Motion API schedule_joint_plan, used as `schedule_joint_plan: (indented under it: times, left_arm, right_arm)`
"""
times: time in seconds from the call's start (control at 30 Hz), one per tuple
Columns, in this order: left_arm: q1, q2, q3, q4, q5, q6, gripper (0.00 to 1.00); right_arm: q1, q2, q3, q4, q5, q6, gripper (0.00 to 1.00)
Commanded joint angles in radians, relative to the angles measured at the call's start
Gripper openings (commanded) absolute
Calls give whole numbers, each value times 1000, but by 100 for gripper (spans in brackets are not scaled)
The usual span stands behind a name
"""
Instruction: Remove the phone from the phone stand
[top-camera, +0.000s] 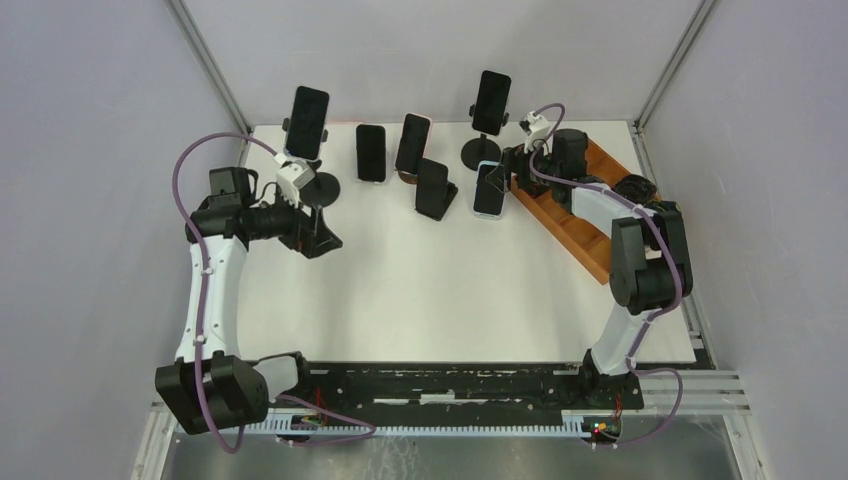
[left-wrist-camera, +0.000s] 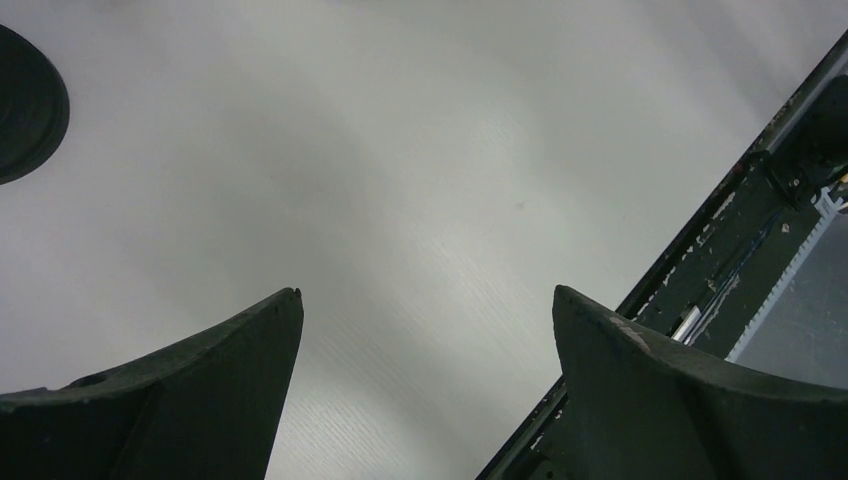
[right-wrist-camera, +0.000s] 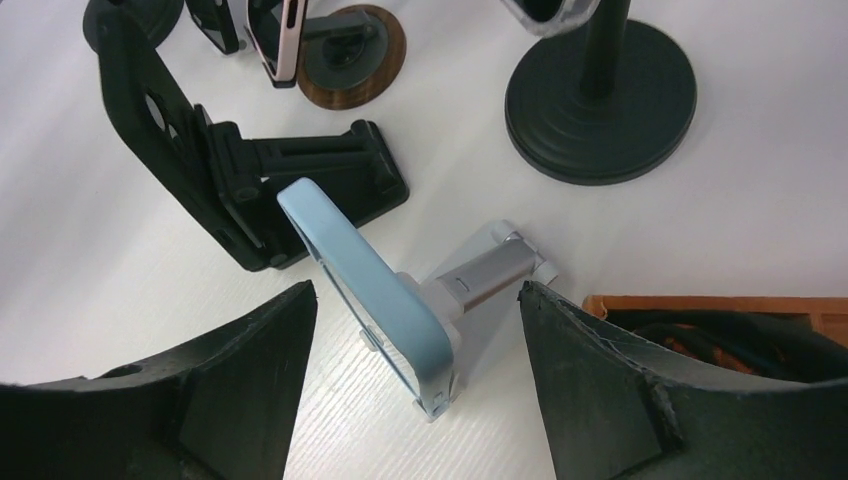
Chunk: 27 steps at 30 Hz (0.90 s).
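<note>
My right jaws stand spread on either side of the blue-cased phone (right-wrist-camera: 375, 300), touching neither edge. It leans in its silver stand (right-wrist-camera: 490, 268) at the far right of the bench (top-camera: 420, 290), just beside the wooden tray (top-camera: 578, 243). My left jaws are spread wide over the bench at the left.

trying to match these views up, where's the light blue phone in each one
Top external: light blue phone right of centre, just left of the wooden tray.
Left wrist: not in it.
Right wrist: the phone at centre, seen edge-on, leaning on its silver stand.
Shared landmark: the round black stand base just beyond the phone, in the top and right wrist views.
</note>
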Motion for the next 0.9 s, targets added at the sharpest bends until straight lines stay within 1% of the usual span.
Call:
schedule_joint_plan:
  times: [0.0,0.07,0.23,0.33,0.43,0.53,0.63,0.7,0.87]
  left_arm:
    - [-12,-14,4,-43,57,84,100]
    - [-14,-6,3,-43,54,84,100]
    - [-18,-6,-6,-65,60,114,97]
    - [-21,-9,-11,-78,63,138,97]
    - [-20,-7,-15,-79,62,146,94]
    - [-21,0,-18,-79,66,150,90]
    - [-21,6,-24,-78,62,157,87]
    - [-21,6,-29,-78,60,162,85]
    - [-20,9,-34,-79,60,164,83]
  right_arm:
    - [-1,19,41,-7,-49,-38,78]
    - [3,24,52,-15,-61,-40,74]
    - [17,19,60,-28,-55,-44,55]
    - [21,12,50,-17,-49,-40,47]
    - [28,9,41,-2,-46,-28,35]
    - [36,-1,28,23,-41,-13,27]
    - [45,-18,26,30,-30,-14,23]
    - [49,-30,28,31,-25,-16,23]
    - [49,-66,30,25,-16,-28,18]
